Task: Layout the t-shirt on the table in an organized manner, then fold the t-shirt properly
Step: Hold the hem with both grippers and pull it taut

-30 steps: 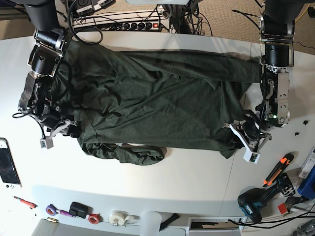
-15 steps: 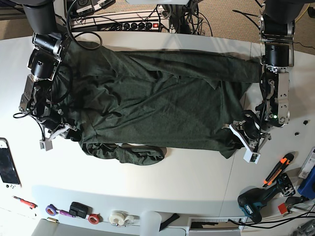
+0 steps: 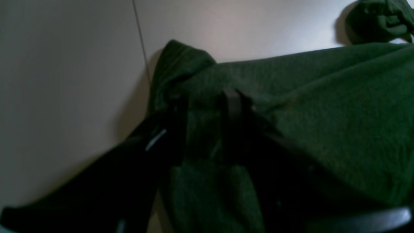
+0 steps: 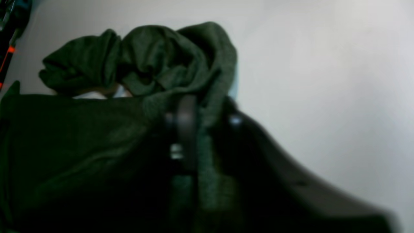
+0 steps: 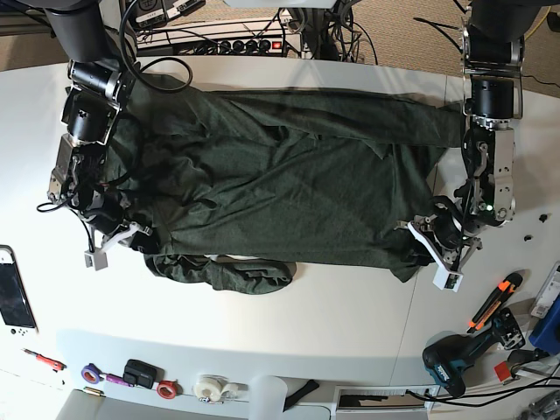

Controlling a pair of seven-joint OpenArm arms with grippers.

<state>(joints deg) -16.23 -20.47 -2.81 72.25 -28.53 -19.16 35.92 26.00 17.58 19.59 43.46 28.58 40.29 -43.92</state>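
Gripper on the left arm (image 3: 205,127) holds its dark jaws part open over the t-shirt (image 5: 289,188), at the garment's corner beside the thin seam line (image 3: 139,38) of the desk (image 5: 350,315). Right gripper (image 4: 205,129) is closing around a fold of the green cloth, with a bunched sleeve (image 4: 136,61) lying just beyond its tips. From the base view the t-shirt lies spread and wrinkled across the middle of the white desk, between both arms, one crumpled sleeve sticking out along its near edge.
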